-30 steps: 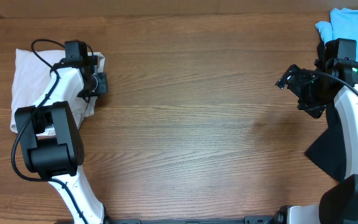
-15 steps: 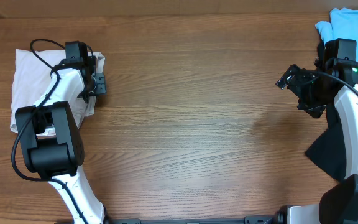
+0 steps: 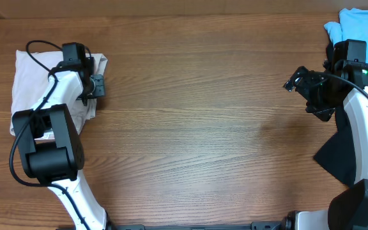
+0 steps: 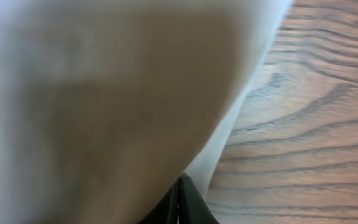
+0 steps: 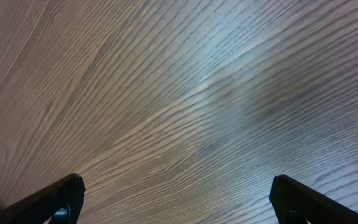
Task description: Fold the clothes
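Far left of the wooden surface (image 3: 190, 140): beige shorts (image 3: 27, 76), edge clenched in left tool (image 3: 96, 86). Right tool (image 3: 304, 94) released; light blue garment (image 3: 363, 22) and dark garment (image 3: 337, 156) flank its arm.

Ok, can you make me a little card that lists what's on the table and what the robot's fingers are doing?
table: brown wood, mostly bare in the middle
shorts: pale beige, lying flat at the left end
left fingers: closed, seemingly pinching the right edge of the shorts
right fingers: wide open above bare wood, holding nothing
blue cloth: far right corner
dark cloth: right edge, partly under the right arm
folding: shorts not neatly folded yet
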Action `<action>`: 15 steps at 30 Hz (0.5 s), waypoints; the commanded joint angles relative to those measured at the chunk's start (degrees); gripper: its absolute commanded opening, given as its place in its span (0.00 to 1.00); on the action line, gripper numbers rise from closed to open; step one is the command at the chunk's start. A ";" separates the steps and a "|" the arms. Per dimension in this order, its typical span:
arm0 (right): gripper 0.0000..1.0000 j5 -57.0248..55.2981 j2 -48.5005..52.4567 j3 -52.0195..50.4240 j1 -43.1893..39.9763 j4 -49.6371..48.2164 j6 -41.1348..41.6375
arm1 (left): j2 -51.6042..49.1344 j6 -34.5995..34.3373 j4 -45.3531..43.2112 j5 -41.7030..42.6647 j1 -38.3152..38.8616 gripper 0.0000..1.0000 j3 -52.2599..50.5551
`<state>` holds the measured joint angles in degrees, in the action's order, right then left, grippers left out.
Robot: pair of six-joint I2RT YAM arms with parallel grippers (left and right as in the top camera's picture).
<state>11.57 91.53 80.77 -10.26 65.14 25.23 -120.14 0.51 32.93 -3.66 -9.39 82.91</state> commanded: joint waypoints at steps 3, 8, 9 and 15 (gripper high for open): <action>1.00 -0.44 -0.07 0.42 -0.09 -0.33 -0.15 | -0.76 1.53 -0.92 -1.18 -2.25 0.04 -0.68; 1.00 -0.44 -0.09 0.42 -0.09 -0.33 -0.15 | -0.76 2.54 -1.33 -1.27 -2.29 0.04 -0.68; 1.00 -0.44 -0.09 0.42 -0.09 -0.33 -0.15 | -0.76 2.51 -1.57 -1.27 -2.29 0.04 -0.68; 1.00 -0.44 -0.09 0.42 -0.09 -0.33 -0.17 | -0.35 2.08 -1.36 -0.15 -1.90 0.04 0.74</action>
<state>11.57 91.53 80.77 -10.24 65.10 25.21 -120.14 1.72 30.92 -3.68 -11.25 82.85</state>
